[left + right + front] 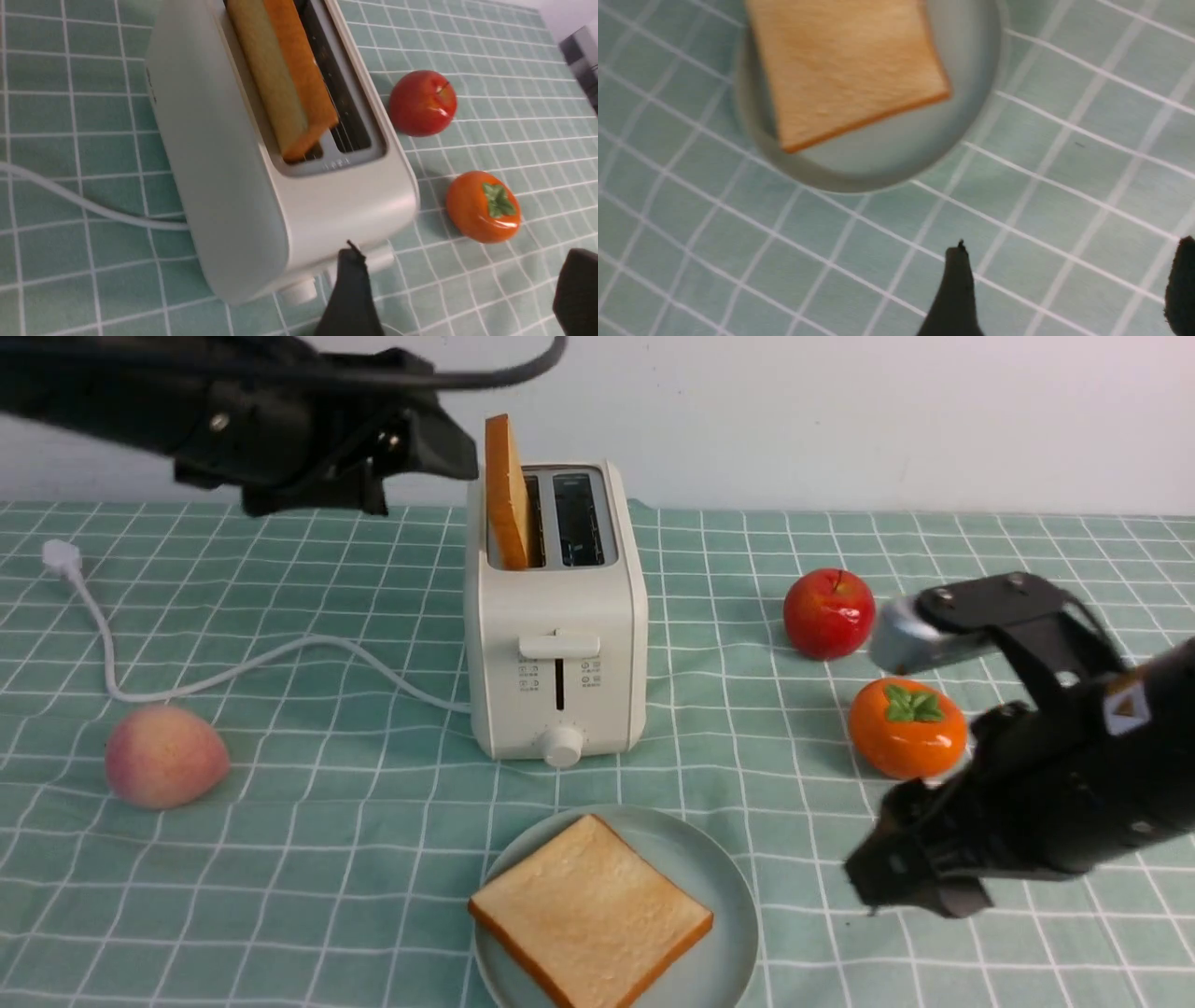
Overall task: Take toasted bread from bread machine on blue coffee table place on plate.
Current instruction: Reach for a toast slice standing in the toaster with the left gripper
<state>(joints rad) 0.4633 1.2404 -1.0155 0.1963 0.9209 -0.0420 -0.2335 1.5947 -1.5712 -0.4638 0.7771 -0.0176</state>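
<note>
The cream-white bread machine (556, 616) stands mid-table on the blue coffee table (280, 859). One toasted bread slice (507, 490) sticks up out of its left slot; the right slot looks empty. A second slice (590, 910) lies flat on the plate (724, 896) in front of the machine. My left gripper (439, 439) hovers high, just left of the standing slice, open and empty (462, 261). Right of the plate and well above the cloth is my right gripper (882, 882), also open, with only cloth between its fingers (1069, 266).
A red apple (828, 613) and an orange persimmon (906, 728) sit right of the bread machine, close to my right arm. A peach (165, 756) lies at the left. The white power cord (233, 672) runs left from the machine to its plug (61, 557).
</note>
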